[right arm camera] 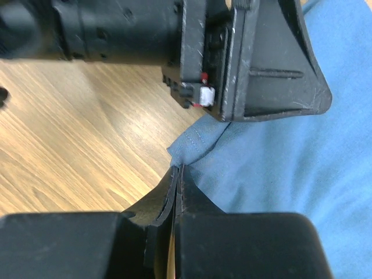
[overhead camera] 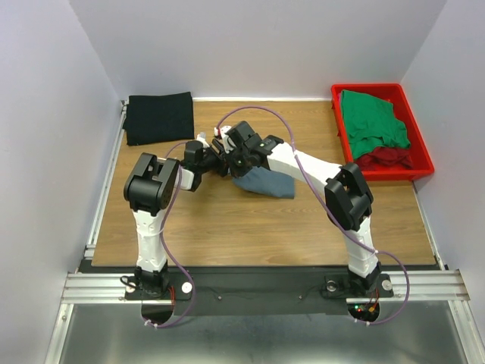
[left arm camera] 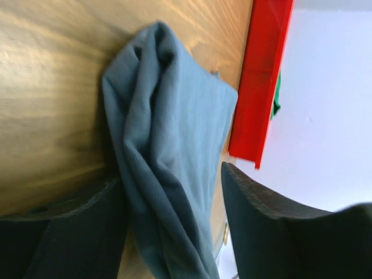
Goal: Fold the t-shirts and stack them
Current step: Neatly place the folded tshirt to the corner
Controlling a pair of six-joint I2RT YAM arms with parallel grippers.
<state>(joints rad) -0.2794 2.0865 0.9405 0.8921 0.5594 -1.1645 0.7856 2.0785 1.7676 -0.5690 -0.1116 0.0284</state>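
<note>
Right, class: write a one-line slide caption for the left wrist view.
Bunched blue-grey t-shirt between the open left fingers; wooden table and red tray behind.

Top cam: fixed high behind the 2 arm bases, looks down over the whole table [overhead camera: 250,220]; farthest view. Left wrist cam: v. close, looks past left gripper [left arm camera: 171,192] along the wood to the blue-grey shirt [left arm camera: 168,133] & red tray [left arm camera: 261,87]. Right wrist cam: closest, looks past right gripper [right arm camera: 176,173] down at wood & shirt. All 3 share the shirt; top & left also the tray.
</note>
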